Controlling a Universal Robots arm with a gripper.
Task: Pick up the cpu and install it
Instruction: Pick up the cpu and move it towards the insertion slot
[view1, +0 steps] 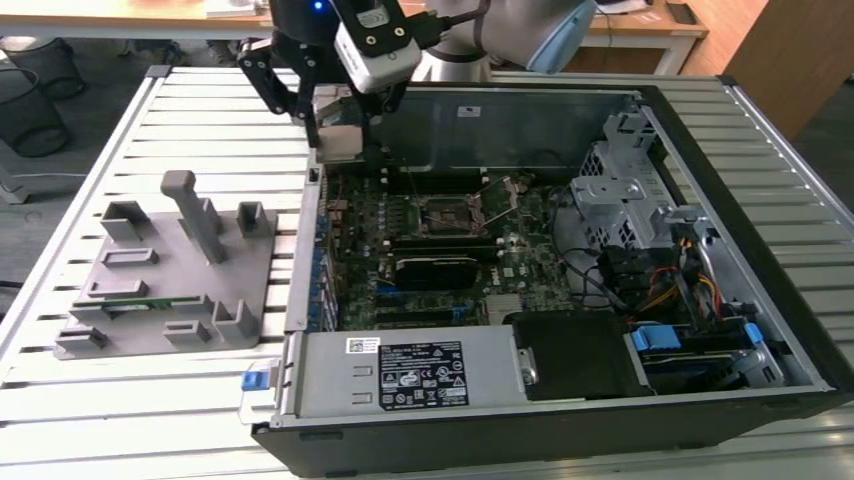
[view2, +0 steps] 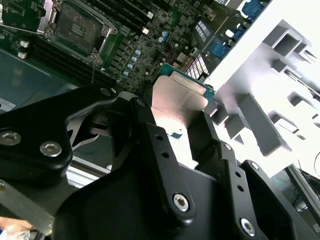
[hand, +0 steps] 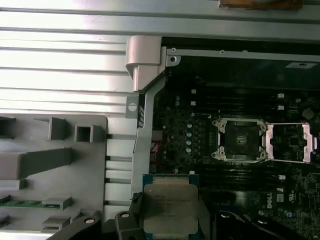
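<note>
cpu (hand: 170, 207) gripped by two opposite edges between the black fingers (view2: 155, 150), metal top turned toward the first wrist view. Gripper (view1: 342, 135) hangs raised over the computer case (view1: 787, 330), above its wall on the exterior view's left, near the far corner. That wall (hand: 142, 130) divides the slatted bench (view1: 80, 170) from the motherboard (view1: 527, 225). Socket (hand: 239, 140) sits mid-board, well apart from the chip, its metal frame (hand: 291, 142) swung open beside it. Low parts surround it; a taller drive cage (view1: 627, 190) stands toward the exterior view's right. Grey fixture (view1: 174, 290) on the bench, just beside the case, carries a green strip (hand: 22, 202) in one slot. Finger gap wide, set by the chip's width.
</note>
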